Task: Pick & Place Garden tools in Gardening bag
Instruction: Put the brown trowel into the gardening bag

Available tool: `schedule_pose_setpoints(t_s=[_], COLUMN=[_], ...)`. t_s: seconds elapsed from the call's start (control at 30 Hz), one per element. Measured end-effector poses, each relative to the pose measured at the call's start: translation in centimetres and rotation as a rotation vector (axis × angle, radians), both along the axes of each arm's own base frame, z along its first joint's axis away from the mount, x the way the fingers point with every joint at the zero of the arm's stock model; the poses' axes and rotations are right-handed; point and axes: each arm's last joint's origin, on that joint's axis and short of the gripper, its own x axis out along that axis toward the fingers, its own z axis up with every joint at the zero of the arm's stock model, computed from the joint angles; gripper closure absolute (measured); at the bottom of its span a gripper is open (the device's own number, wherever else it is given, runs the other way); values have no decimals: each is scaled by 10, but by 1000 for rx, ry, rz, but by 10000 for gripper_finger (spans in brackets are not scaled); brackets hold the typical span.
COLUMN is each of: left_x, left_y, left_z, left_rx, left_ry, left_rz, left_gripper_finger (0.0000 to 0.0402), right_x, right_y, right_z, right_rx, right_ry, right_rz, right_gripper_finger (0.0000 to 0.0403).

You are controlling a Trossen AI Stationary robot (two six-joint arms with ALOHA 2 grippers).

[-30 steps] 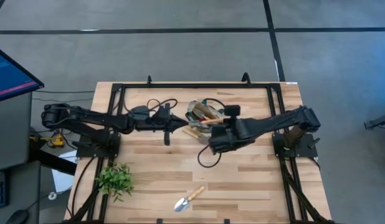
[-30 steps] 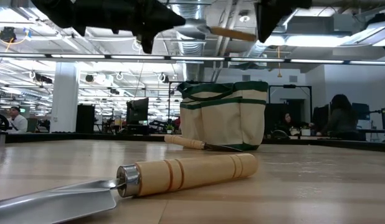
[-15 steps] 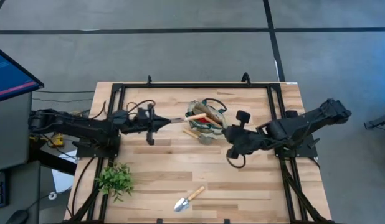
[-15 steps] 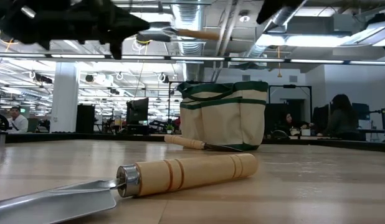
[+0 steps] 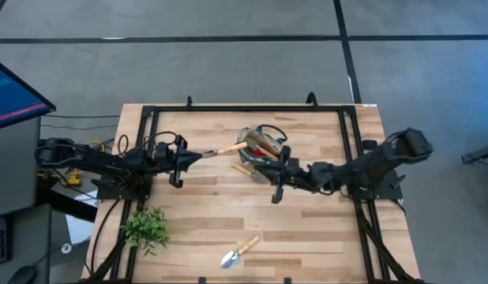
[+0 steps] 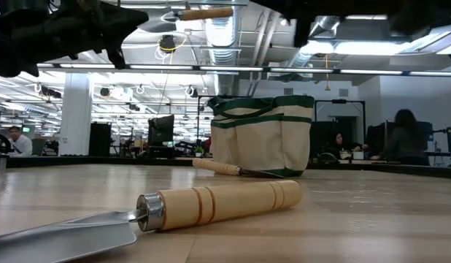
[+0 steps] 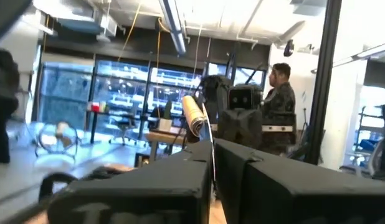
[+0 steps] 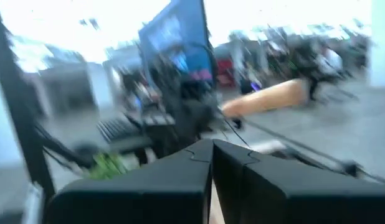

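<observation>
Nearest the front edge of the tabletop (image 5: 307, 237) lies a trowel (image 5: 239, 252) with a silver blade and a pale wooden handle, flat on the boards and well apart from both my arms; in the low view it fills the foreground (image 6: 174, 212). Off toward my left corner sits a leafy green plant (image 5: 146, 227). Farther back, at mid-table, my right pincer (image 5: 277, 175) is closed tight on nothing, just beside the gardening bag (image 5: 260, 148) on its near side; its dark fingers (image 8: 242, 168) meet flush in the right wrist view. My left pincer (image 5: 198, 156) is clamped on the thin metal end of a second wooden-handled tool (image 5: 232, 147), held level above the tabletop with the handle pointing toward the bag; the low view shows that handle (image 6: 203, 13) high over the bag, and the left wrist view shows its round wooden end (image 7: 194, 116) beyond my closed fingers (image 7: 255, 171). A third wooden-handled tool (image 5: 242, 168) lies on the boards against the bag's near side. The beige bag with green trim (image 6: 262, 135) stands upright, with tools showing inside it from above. Beyond the table, a person (image 7: 280, 106) stands in the room.
</observation>
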Motion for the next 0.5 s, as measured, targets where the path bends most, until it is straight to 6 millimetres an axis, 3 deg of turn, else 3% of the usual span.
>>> schedule_pose_setpoints(t_s=[0.2,0.27,0.47,0.5], left_x=[3,3,3,3], left_y=[-2,-3,-2,-2], left_z=[7,8,8,8], left_rx=[64,68,86,86], left_ry=[-28,-32,-37,-35], left_rz=[-68,-75,-66,-66], left_gripper_finger=[401,401,401,401], right_x=[24,35,68,75], right_y=[-12,-18,-28,-29], right_z=[-43,-60,-60,-52], right_rx=[79,94,102,94], right_ry=[-200,-152,-168,-183], right_rz=[11,-4,118,143], right_gripper_finger=[402,402,402,402])
